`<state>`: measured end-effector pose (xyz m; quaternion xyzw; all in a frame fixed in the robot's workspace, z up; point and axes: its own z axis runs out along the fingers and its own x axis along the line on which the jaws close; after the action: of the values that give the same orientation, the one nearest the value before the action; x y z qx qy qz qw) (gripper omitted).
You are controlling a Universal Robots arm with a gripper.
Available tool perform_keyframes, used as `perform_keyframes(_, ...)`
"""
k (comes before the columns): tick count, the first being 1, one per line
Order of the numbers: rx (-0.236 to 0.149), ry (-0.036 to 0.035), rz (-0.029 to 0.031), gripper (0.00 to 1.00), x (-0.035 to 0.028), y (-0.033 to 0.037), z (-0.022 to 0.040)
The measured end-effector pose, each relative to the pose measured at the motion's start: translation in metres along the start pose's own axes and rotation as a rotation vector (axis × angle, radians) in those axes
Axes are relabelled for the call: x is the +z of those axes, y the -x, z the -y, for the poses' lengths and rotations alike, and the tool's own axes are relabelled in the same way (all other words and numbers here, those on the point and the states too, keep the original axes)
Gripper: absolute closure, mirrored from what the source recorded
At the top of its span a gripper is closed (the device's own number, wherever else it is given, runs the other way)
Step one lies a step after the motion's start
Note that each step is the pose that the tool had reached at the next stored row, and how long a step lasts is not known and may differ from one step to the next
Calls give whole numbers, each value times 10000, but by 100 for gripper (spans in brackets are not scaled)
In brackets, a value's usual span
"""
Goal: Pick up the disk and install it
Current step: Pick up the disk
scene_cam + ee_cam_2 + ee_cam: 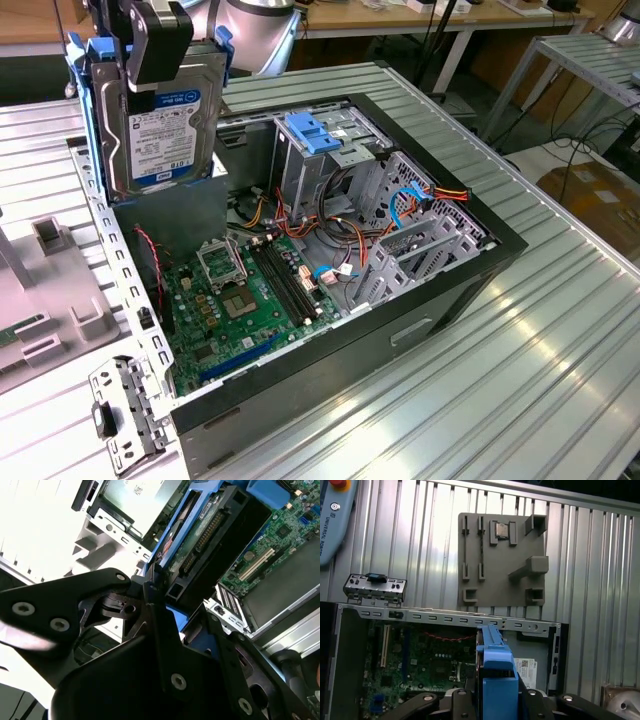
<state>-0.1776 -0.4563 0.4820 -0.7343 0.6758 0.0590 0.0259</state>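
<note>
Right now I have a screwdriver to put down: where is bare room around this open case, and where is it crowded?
Bare ribbed table lies between the computer case and the table edge at the exterior view's right. Crowded inside: cables over the motherboard, and the tool holds the disk above one corner.

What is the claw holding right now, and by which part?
The claw is shut on the flat silver hard drive in its blue plastic carrier, gripping its upper end.

Bright even light; table (520, 350) glares (second wrist view overexposed).
</note>
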Motion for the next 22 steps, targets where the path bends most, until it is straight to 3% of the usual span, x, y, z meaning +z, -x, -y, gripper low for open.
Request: perform_keyframes(22, 0, 1, 0, 63, -23, -164, 72)
